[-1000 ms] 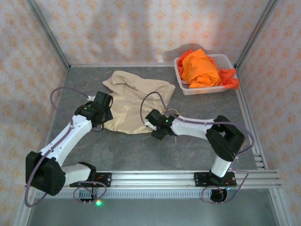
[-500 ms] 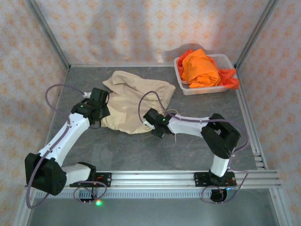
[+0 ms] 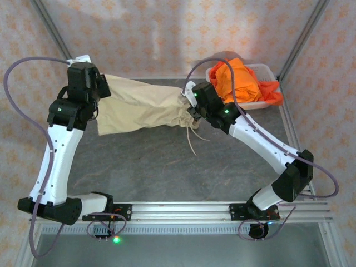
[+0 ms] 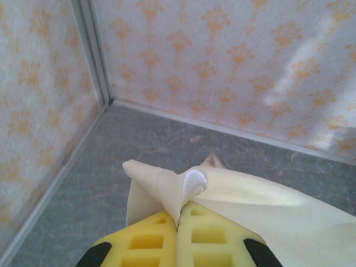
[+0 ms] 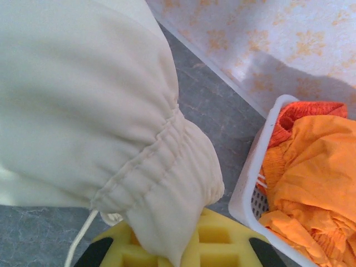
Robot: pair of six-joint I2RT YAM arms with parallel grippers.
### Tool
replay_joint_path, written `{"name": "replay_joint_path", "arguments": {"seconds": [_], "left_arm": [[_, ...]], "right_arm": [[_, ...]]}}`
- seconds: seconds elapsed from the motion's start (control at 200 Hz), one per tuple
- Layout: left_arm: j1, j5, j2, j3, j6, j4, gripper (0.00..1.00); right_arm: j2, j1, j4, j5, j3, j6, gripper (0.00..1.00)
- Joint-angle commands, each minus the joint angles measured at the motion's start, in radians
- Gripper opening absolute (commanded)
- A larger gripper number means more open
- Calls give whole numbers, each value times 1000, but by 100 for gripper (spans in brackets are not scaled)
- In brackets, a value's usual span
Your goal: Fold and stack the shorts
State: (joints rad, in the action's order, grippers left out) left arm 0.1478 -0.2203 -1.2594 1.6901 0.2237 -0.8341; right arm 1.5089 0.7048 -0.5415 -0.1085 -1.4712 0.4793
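Observation:
The beige shorts (image 3: 142, 108) hang stretched in the air between my two grippers, above the back of the table. My left gripper (image 3: 99, 92) is shut on one corner of the cloth; in the left wrist view its yellow fingers (image 4: 181, 214) pinch a folded beige edge (image 4: 167, 189). My right gripper (image 3: 189, 105) is shut on the gathered waistband (image 5: 161, 178), which drapes over its yellow fingertips (image 5: 186, 239). A white drawstring (image 3: 192, 142) dangles below the waistband. Orange shorts (image 3: 236, 80) lie heaped in the white basket (image 3: 245, 105) at the back right.
The basket rim (image 5: 253, 178) stands close to the right of my right gripper, with orange cloth (image 5: 311, 183) spilling over its far side. Patterned walls close the back and sides. Grey table surface (image 3: 167, 167) lies below the hanging cloth.
Both arms have risen and moved back, lifting the beige shorts off the table and pulling them out wide. The right gripper closed on the waistband before the lift.

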Motion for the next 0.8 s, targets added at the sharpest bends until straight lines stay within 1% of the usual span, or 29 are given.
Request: {"name": "replay_joint_path", "arguments": {"seconds": [0.0,0.105,0.165,0.245,0.335,0.415,0.525,0.606,0.671,0.731,0.746,0.796], "left_arm": [[-5,29,47,-30,-105,-36,0],[-5,52,140,-194,-109,58,0],[-5,44,152,-248,-106,109,0],[-5,16,90,-216,-104,119,0],[-5,-15,-35,-114,-115,139,0],[-9,-41,-175,32,-125,139,0],[-15,-58,-392,359,-131,45,0],[-15,-81,-542,664,-144,-73,0],[-16,-95,-635,915,-159,-157,0],[-15,-116,-688,1078,-166,-182,0],[-15,-120,-689,1099,-169,-178,0],[-15,-124,-659,1107,-173,-140,0]], "right_arm": [[-31,2,-84,6,0,-39,0],[-54,2,-68,39,32,-69,0],[-36,2,-62,27,29,-68,0],[26,-6,-71,17,-33,-70,0],[130,-34,-104,32,-171,-85,0],[237,-63,-139,25,-335,-89,0],[395,-94,-253,9,-653,-109,0],[516,-100,-366,-5,-948,-121,0],[612,-102,-462,-7,-1220,-126,0],[715,-105,-548,0,-1501,-124,0],[719,-108,-547,3,-1527,-131,0],[692,-122,-521,47,-1524,-162,0]]}}
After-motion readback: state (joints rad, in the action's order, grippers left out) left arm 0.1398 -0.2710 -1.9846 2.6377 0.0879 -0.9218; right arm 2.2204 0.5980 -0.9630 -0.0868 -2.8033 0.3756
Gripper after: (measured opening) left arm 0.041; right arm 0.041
